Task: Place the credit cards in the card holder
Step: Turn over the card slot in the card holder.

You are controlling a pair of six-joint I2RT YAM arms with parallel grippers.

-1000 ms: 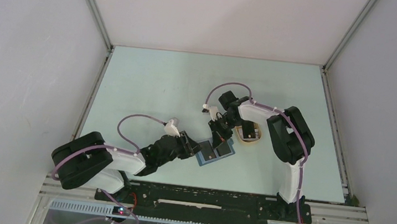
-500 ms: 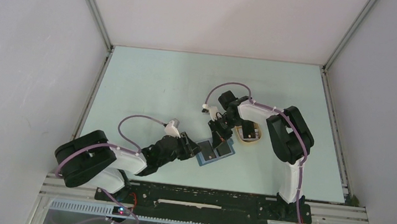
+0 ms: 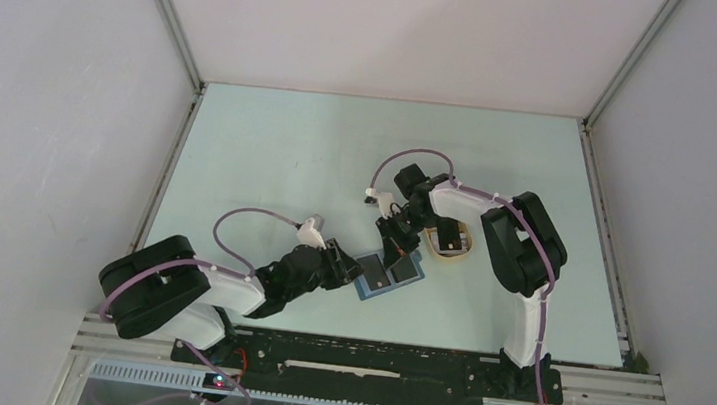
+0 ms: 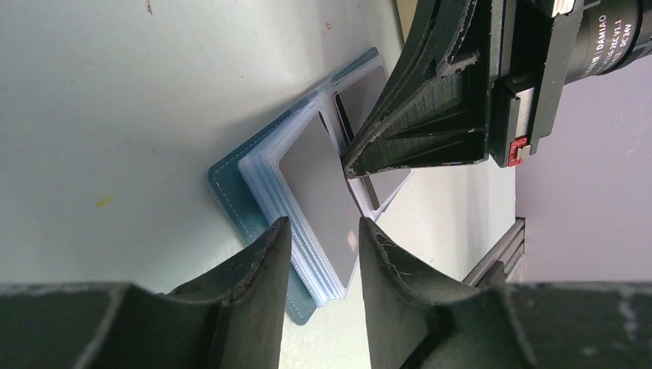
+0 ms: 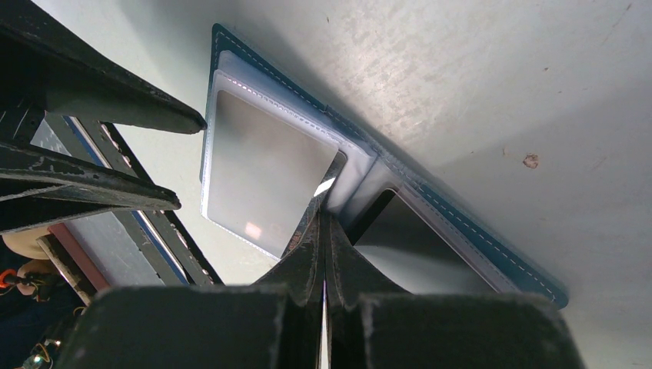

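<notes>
Teal card holder (image 4: 231,188), grey card (image 4: 317,184) inside

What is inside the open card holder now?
A grey card sits in the top clear sleeve; a dark card in the other half. The sleeves beneath are covered.

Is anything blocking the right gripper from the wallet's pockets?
Nothing visible. The right gripper, jaws shut, rests its tip at the middle fold of the wallet; the left gripper, jaws open, sits at the outer edge of the sleeves, off to one side.
</notes>
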